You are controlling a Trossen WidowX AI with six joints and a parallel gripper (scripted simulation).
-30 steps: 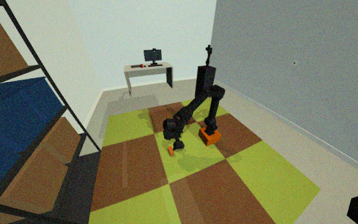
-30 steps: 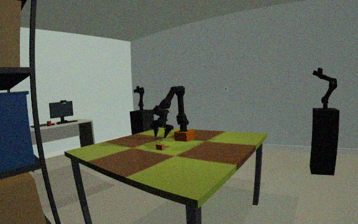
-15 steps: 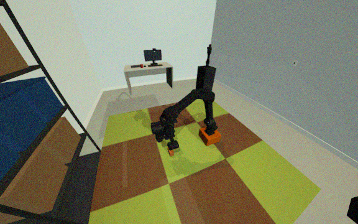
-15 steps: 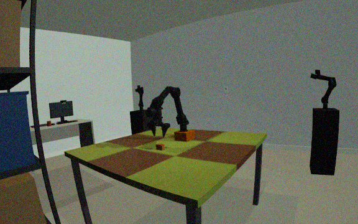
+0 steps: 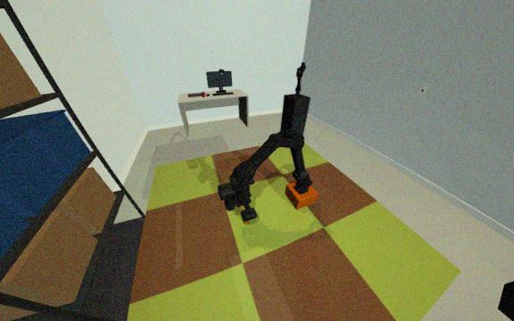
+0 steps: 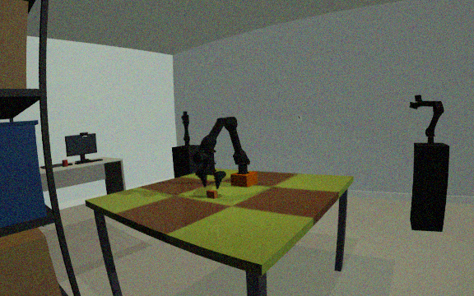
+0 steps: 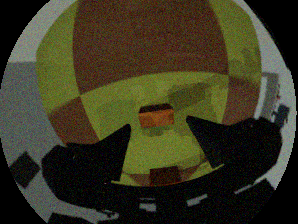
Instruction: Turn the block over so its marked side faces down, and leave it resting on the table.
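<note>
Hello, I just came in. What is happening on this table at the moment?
A single black robot arm is working over a green and brown checkered table. Its end effector is open and holds nothing; it hangs just above a small orange block that rests on a green square. In the wrist view the block lies between the two fingers, a little ahead. A larger orange base carries the arm.

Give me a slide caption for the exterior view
Open end effector hovering above a small orange block resting on a green square of the checkered table.
</note>
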